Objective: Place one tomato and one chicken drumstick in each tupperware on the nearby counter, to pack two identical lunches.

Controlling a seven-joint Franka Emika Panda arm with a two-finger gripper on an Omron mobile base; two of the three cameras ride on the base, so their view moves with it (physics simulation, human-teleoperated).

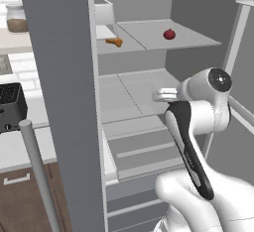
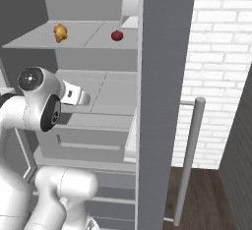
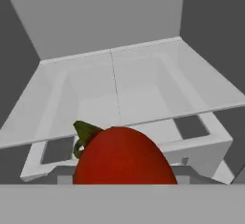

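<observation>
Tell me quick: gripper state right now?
Gripper: closed; a bright red tomato with a green stem sits right at the hand camera.

Tomato [image 3: 122, 156] smooth, glossy red – fridge shelves [image 1: 168, 40] matt grey, plastic-looking.

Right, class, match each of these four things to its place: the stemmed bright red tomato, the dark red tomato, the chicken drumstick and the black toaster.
Things:
1. bright red tomato with green stem
2. dark red tomato
3. chicken drumstick
4. black toaster

Places:
A. top fridge shelf, right of the other food there
B. on the counter, left of the open fridge door
C. close up at the bottom of the hand view
D. top fridge shelf, left of the other food there

Pairs: 1-C, 2-A, 3-D, 4-B
</observation>
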